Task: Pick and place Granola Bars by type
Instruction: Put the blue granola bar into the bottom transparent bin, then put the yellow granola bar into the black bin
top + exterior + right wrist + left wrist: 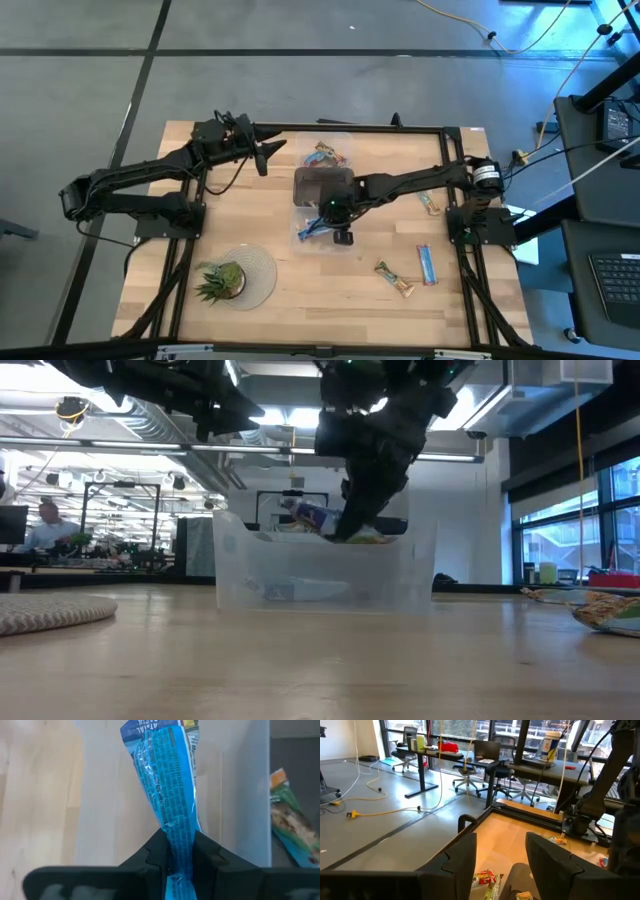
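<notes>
A: Granola bars first: where are they?

B: One blue-wrapped bar [172,795] is clamped in the right pincer [179,851], which hangs over a clear plastic bin [240,565] near the middle of the worktop [300,290]. In the right wrist view the dark fingers [155,851] press together on the wrapper's lower end, and the bar points away from them over the bin's pale floor.

A: Any others inside that bin?

B: Another blue bar [310,230] lies in the bin's left half in the high view. A second heap of bars [328,155], with red and green wrappers, sits just beyond it toward the worktop's far edge.

A: And loose ones?

B: Three on the right side: a blue-and-reddish bar [427,264], a brown-gold bar [394,278] beside it, and a third bar [429,203] nearer the right arm's base.

A: What about the left arm?

B: Left pincer [265,152] is raised at the far left side of the worktop, well apart from the bin. Its fingers [462,857] stand apart with nothing between them.

A: Anything else on the surface?

B: A green potted plant [222,281] on a round mat [258,275], near the front left corner.
</notes>
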### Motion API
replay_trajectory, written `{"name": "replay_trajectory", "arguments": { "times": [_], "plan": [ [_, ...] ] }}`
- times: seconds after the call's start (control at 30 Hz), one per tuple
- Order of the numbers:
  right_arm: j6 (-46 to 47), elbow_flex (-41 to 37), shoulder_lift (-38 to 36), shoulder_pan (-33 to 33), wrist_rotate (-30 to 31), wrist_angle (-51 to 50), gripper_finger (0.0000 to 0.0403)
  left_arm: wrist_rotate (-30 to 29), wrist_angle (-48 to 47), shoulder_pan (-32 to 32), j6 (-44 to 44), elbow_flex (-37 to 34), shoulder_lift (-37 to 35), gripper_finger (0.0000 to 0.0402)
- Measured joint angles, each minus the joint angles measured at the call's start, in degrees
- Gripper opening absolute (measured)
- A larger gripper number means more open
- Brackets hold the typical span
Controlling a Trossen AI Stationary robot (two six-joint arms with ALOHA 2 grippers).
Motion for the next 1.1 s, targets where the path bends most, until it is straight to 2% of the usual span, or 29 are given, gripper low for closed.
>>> {"name": "replay_trajectory", "arguments": {
  "times": [0.3,0.57,0.77,0.87,0.93,1.1],
  "plan": [
    [-0.3,0.0,1.3,0.0,-0.1,0.0,0.0070,0.0,-0.8,0.0,0.0,0.0,0.0,0.0162],
    [1.5,0.4,1.1,-0.3,0.4,-0.8,0.0137,0.0,-2.4,0.0,-0.1,0.0,0.0,0.0163],
    [4.9,5.8,-3.3,-2.0,0.9,-9.3,0.0155,0.2,-3.9,0.0,-0.9,0.0,0.0,0.0163],
    [9.6,6.8,-7.3,-3.5,5.0,-14.9,0.0154,0.2,-4.3,0.0,-1.8,0.0,0.0,0.0164],
    [12.7,6.9,-10.9,-4.7,9.9,-18.7,0.0154,0.7,-4.3,0.0,-2.3,0.0,0.0,0.0164],
    [20.6,6.9,-18.4,-6.2,27.3,-33.0,0.0154,1.3,-4.3,0.0,-3.3,0.0,0.0,0.0162]
  ]
}}
